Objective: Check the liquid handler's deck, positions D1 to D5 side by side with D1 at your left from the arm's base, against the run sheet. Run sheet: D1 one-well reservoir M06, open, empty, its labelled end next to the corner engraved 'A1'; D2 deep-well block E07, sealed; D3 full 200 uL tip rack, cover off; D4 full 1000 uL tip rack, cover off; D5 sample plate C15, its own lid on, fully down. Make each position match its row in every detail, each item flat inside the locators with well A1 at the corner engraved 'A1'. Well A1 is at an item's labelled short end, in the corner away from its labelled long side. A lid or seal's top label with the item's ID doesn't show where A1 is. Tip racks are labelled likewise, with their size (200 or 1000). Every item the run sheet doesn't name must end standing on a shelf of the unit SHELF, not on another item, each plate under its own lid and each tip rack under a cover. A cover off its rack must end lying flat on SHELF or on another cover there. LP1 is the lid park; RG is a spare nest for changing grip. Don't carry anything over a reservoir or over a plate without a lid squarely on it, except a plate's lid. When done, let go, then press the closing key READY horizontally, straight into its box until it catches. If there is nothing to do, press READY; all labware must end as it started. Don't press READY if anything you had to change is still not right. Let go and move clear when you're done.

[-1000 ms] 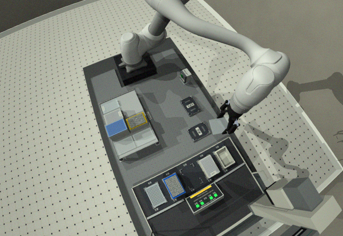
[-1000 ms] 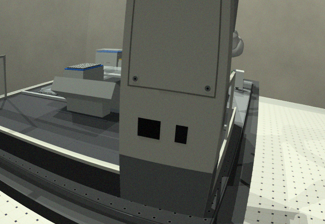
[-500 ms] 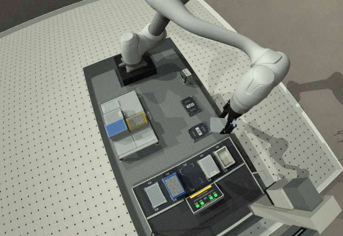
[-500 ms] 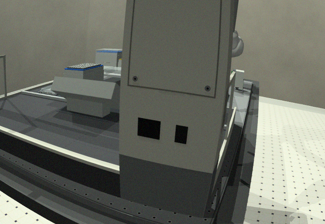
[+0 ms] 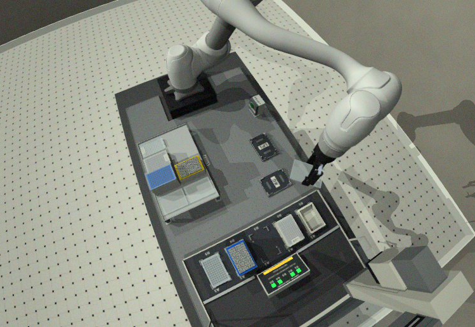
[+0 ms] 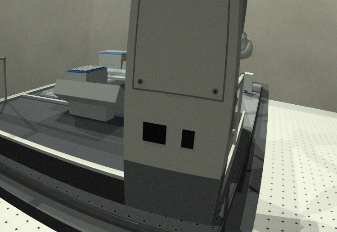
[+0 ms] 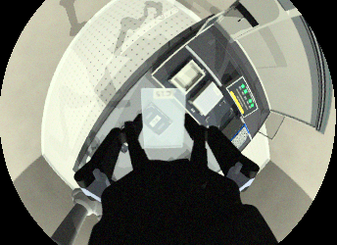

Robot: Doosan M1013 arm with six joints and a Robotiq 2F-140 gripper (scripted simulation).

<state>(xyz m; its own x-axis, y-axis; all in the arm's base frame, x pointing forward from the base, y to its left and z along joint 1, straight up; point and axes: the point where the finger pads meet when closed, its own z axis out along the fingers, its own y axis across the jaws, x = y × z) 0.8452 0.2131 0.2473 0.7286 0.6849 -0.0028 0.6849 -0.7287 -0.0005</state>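
My gripper [image 5: 310, 177] is shut on a pale translucent lid [image 5: 299, 170] and holds it in the air over the bench's right edge, beside the lower black nest [image 5: 276, 182]. In the wrist view the lid [image 7: 161, 117] sits between the fingers and carries a small top label. On the deck, from right to left, stand an open one-well reservoir [image 5: 310, 217], a white plate or block [image 5: 288, 229], an empty position [image 5: 265, 240], a blue-rimmed tip rack without cover [image 5: 240, 256] and a white plate [image 5: 215, 270].
A second black nest [image 5: 264, 146] lies nearer the arm's base. The shelf unit at the left holds a blue item [image 5: 160, 177], a yellow-rimmed tip rack [image 5: 188, 167] and pale items. The READY key box [image 5: 256, 104] stands near the right edge. A tall housing [image 6: 179, 90] blocks the exterior view.
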